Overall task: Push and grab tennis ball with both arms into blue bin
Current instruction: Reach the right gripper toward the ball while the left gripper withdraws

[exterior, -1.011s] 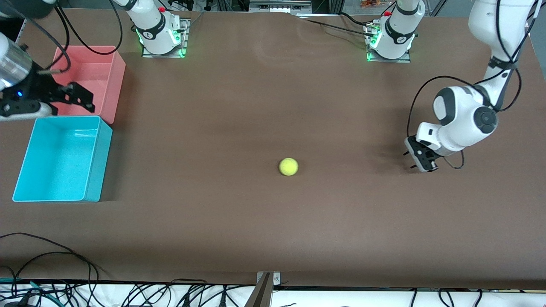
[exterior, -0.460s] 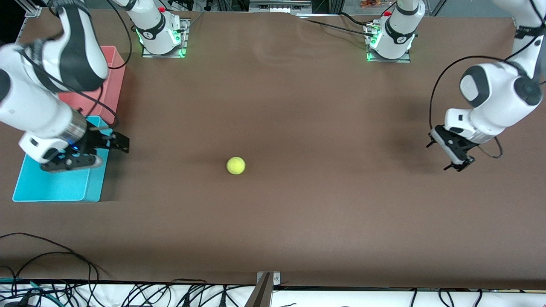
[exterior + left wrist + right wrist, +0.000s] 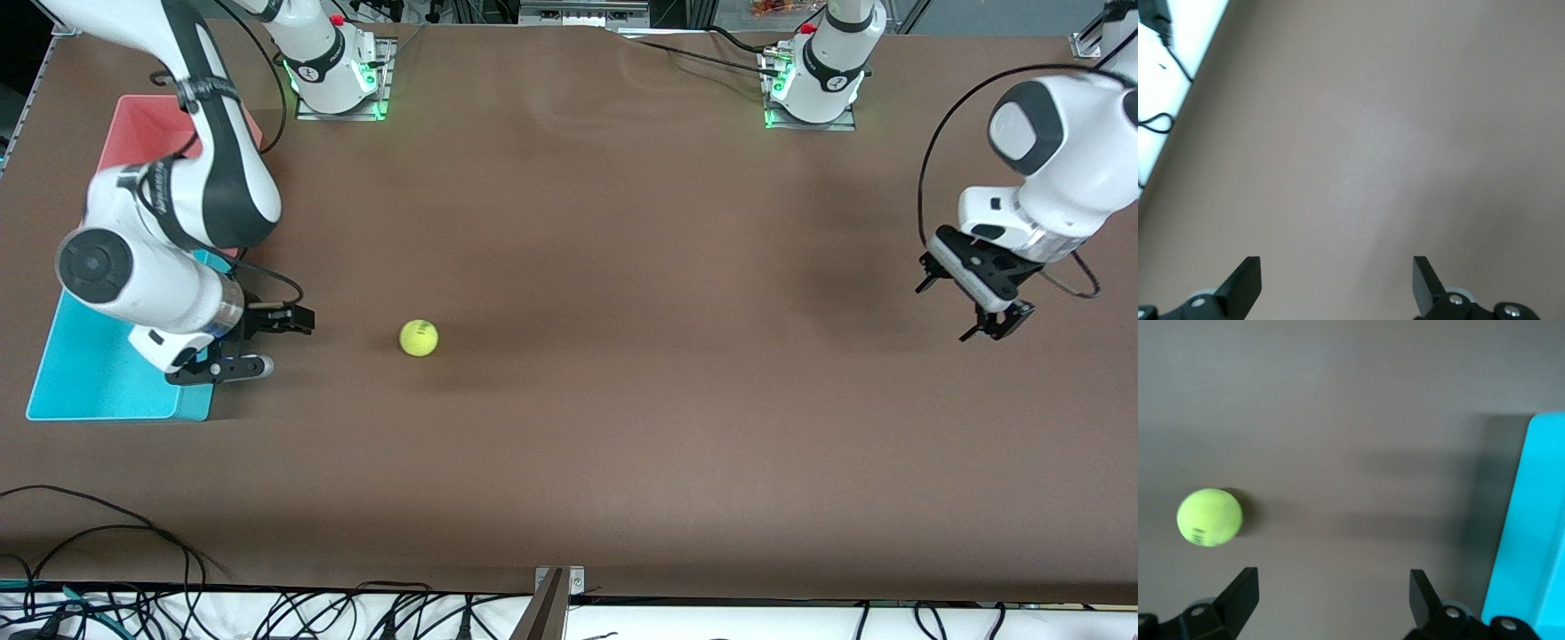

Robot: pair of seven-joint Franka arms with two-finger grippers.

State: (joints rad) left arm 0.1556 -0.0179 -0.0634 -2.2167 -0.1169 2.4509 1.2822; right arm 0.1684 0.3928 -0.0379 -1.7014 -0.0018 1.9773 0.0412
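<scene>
The tennis ball [image 3: 419, 338] lies on the bare brown table [image 3: 622, 427], between the two arms but much closer to the right arm's end, with open tabletop all around it. A dark printed mark shows on it in the right wrist view [image 3: 1209, 517], too small to read. The right gripper [image 3: 267, 342] hangs just beside the blue bin [image 3: 80, 382], fingers spread and empty, with the ball near it. The pink bin [image 3: 133, 133] sits touching the blue bin, farther from the front camera, partly covered by the right arm. The left gripper [image 3: 978, 298] hovers over bare table at the left arm's end, fingers wide apart, holding nothing. Black cables [image 3: 98, 542] trail along the table's near edge.
</scene>
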